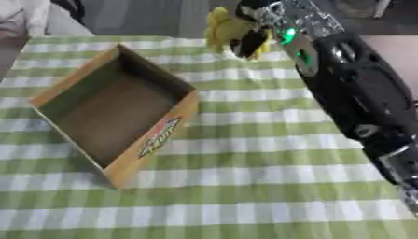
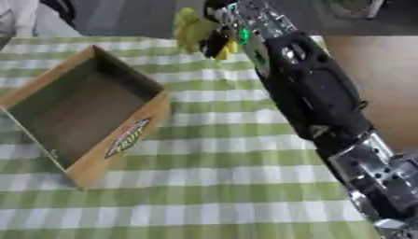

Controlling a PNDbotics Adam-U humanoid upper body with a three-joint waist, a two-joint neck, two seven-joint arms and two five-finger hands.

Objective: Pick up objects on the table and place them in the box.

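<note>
Yellow object [image 1: 222,29]: soft-looking, irregular in outline, held above the far edge of the table [image 1: 245,186], right of that edge's middle; its make cannot be told beyond colour and a lumpy shape. Right hand [image 1: 251,41]: reaches in along the table's right side from the near right corner, dark fingers curled against the near-right face of the yellow object, apparently closed round it; the object is lifted off the cloth. Box [image 1: 155,135]: open-topped cardboard, nothing visible inside, set askew on the left half of the table, its long axis running from the near edge toward the far edge, one corner pointing at the far edge close to the object. Relation governing the coming move: the box opening lies to the left of and nearer than the held object, so the carry would likely run leftward and back toward the robot, over the box's far right wall. Left hand: not visible in either view. The right arm is the only one placed to act.
</note>
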